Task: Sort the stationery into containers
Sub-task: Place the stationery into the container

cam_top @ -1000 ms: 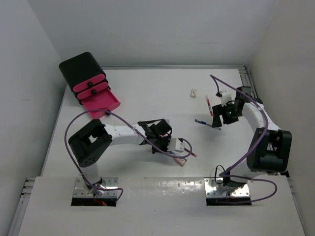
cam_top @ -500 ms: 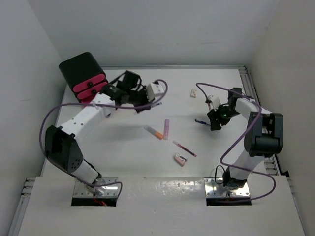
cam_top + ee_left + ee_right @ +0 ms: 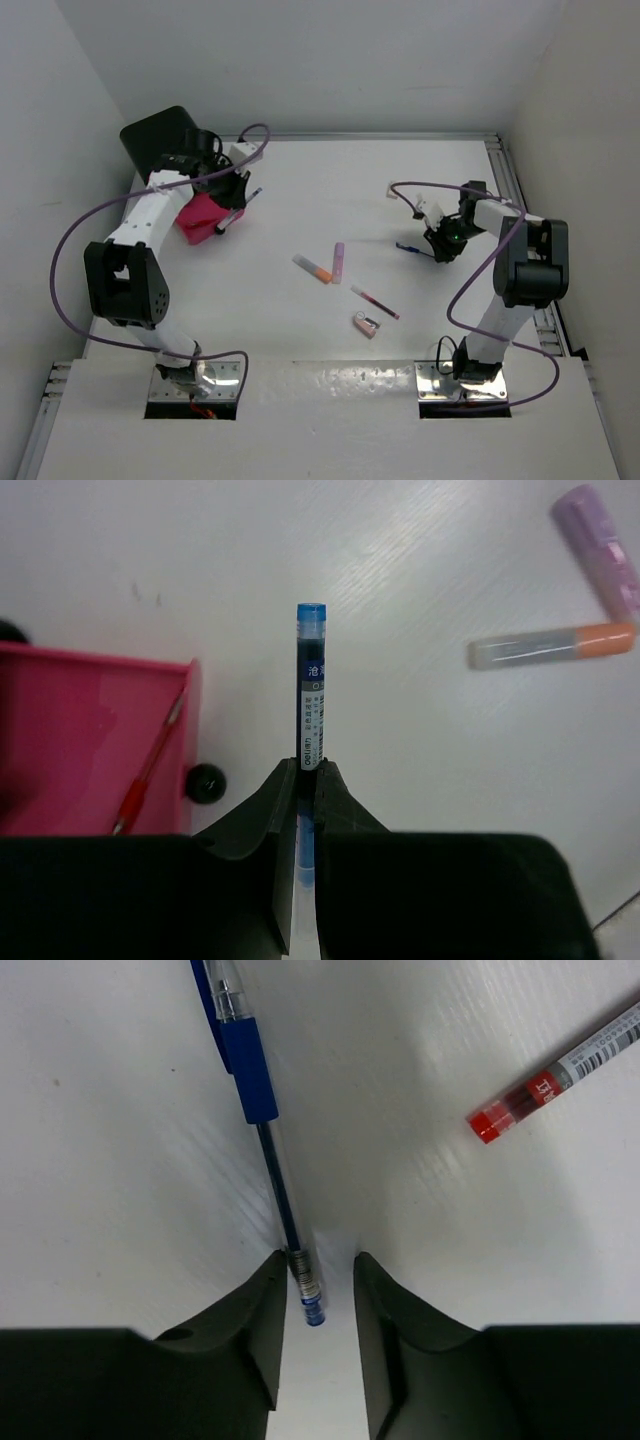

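My left gripper (image 3: pixel 310 765) is shut on a blue pen (image 3: pixel 311 680), held above the table just right of the open pink drawer (image 3: pixel 70 695). A red pen (image 3: pixel 150 765) lies in that drawer. In the top view the left gripper (image 3: pixel 234 194) is beside the drawer (image 3: pixel 198 216) under the black cabinet (image 3: pixel 158 135). My right gripper (image 3: pixel 318 1255) is open, with the end of a blue pen (image 3: pixel 250 1090) between its fingers, against the left one. It shows at the right of the top view (image 3: pixel 446 243).
An orange-and-white marker (image 3: pixel 312 267), a lilac marker (image 3: pixel 338 262), a red pen (image 3: pixel 375 302) and a pinkish eraser (image 3: pixel 366 324) lie mid-table. A white eraser (image 3: pixel 393 188) lies farther back. Another red pen (image 3: pixel 560 1075) lies near the right gripper. Purple cables loop over both arms.
The left arm has swung from the table's middle to the cabinet, carrying the blue pen. The right gripper has shifted slightly and come down round the other blue pen's end.
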{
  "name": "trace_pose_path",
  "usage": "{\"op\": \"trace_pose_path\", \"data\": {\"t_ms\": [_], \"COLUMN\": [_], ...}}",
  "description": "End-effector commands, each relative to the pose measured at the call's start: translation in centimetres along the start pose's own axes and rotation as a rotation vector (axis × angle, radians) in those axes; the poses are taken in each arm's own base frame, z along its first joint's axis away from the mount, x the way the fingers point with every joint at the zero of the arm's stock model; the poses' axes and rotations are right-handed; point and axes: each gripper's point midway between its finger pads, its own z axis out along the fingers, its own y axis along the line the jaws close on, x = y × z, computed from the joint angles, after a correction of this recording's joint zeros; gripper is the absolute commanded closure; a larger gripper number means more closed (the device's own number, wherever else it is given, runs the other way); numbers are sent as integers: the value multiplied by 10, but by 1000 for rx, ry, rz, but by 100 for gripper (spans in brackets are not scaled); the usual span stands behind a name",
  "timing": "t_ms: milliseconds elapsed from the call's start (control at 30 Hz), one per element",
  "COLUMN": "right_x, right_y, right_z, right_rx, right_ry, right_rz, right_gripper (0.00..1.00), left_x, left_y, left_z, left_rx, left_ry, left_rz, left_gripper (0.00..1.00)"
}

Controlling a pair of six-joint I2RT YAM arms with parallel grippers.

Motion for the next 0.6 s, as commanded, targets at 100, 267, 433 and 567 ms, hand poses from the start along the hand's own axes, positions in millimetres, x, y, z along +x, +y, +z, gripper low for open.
{"op": "trace_pose_path", "data": {"t_ms": [100, 267, 433, 567], "right_x": [4, 1, -9, -20], "right_y": [-5, -6, -5, -8], "right_z": [5, 1, -7, -15], "right_rx": [-1, -9, -18, -15], "right_ry": [25, 24, 1, -24], "right_rz": [-78, -71, -57, -49], "right_gripper": [80, 98, 100, 100], "left_x": [39, 58, 63, 60], "left_y": [65, 100, 121, 137], "left_z": [2, 5, 12, 16], "left_rx": [-190, -210, -195, -202], "left_ry": [79, 126, 152, 151], "left_rz": [-27, 82, 163, 189], "left_gripper": [100, 98, 97, 96]}}
